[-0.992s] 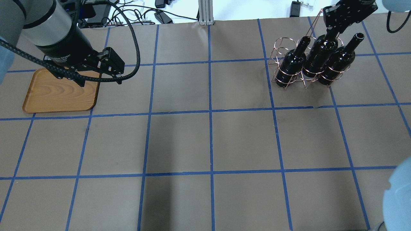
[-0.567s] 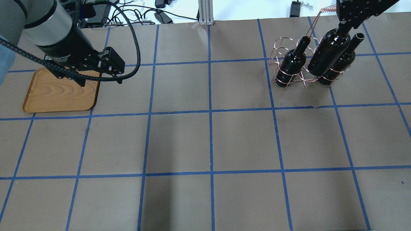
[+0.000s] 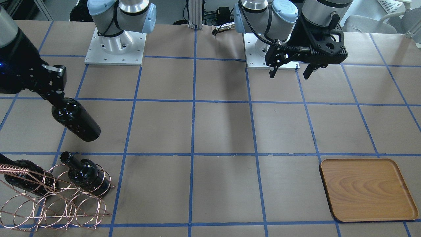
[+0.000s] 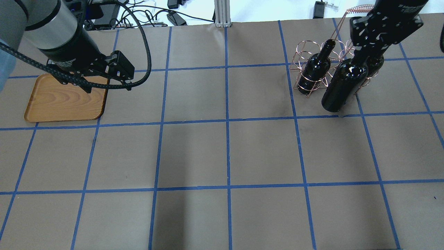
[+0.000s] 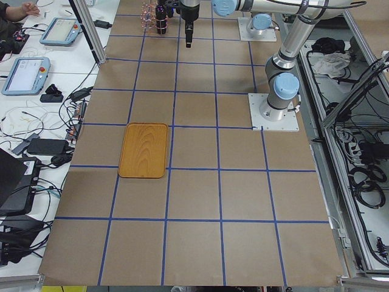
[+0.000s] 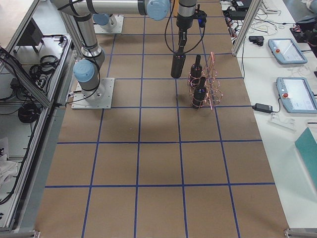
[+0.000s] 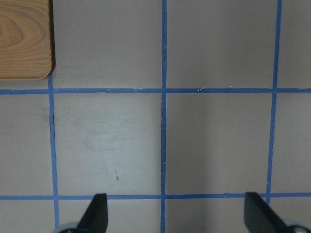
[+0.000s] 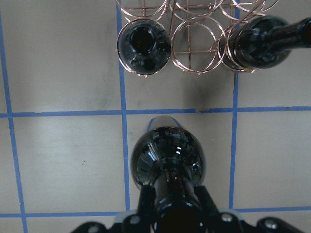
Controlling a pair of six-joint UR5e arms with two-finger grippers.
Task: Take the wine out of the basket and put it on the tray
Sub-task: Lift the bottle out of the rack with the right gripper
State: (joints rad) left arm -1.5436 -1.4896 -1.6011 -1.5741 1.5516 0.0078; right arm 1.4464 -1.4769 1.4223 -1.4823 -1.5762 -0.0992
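My right gripper (image 4: pixel 369 52) is shut on the neck of a glossy black wine bottle (image 4: pixel 343 86). It holds the bottle above the table, outside the copper wire basket (image 4: pixel 305 48) on the basket's near side. The held bottle hangs slightly tilted in the front view (image 3: pixel 75 120) and fills the lower middle of the right wrist view (image 8: pixel 167 160). Two more bottles (image 4: pixel 314 67) (image 4: pixel 375 61) stand in the basket (image 3: pixel 56 204). The wooden tray (image 4: pixel 64 100) lies far left, partly hidden by my left gripper (image 4: pixel 107 86). That gripper is open and empty, hovering by the tray's right edge.
The brown table has a blue tape grid. Cables and power bricks (image 4: pixel 173 17) lie beyond its far edge, with a metal post (image 4: pixel 222 14). The robot bases (image 3: pixel 115 42) stand at the near side. The tray's corner (image 7: pixel 24 39) shows in the left wrist view.
My right gripper has lifted the middle bottle up out of the basket and carried it toward the robot's side. The left arm has not moved.
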